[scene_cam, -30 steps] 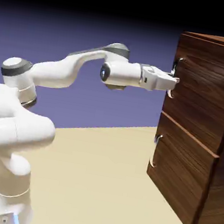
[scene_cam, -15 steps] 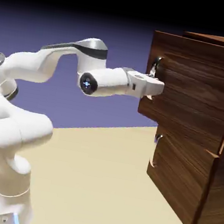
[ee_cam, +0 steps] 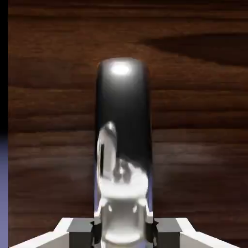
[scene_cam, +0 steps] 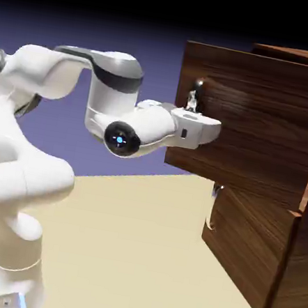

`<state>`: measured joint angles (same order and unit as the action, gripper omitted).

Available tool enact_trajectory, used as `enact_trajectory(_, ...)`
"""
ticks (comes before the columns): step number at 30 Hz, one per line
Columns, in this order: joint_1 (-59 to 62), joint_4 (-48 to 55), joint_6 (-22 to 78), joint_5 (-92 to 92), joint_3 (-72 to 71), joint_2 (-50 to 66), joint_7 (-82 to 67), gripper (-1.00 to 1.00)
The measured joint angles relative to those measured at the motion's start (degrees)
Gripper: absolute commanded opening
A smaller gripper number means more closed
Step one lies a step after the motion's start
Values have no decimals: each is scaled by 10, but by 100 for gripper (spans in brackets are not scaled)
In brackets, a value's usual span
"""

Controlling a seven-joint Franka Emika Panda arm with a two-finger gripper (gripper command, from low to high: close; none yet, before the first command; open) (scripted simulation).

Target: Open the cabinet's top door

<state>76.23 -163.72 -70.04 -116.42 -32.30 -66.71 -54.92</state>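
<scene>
With the hand [ee_cam: 124, 233] clamped on the handle [ee_cam: 123, 145], the top door [scene_cam: 261, 118] stood ajar, though poorly curved pulling risked slippage.

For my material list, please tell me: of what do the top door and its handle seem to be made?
Top door: looks like dark brown wood, or a wood-look veneer, with a soft sheen; streaky grain runs across it.
Handle: probably polished metal, perhaps chromed; it shows a bright highlight and mirror-like reflections, though glossy coated plastic could look similar.
</scene>
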Motion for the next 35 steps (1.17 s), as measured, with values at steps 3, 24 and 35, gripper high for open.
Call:
enact_trajectory(3,40,24,72,69,27,60,-45,-100)
enact_trajectory(24,172,336,265,465,32,497,-276,-100)
enact_trajectory(35,156,537,302,592,7,703,-278,100)
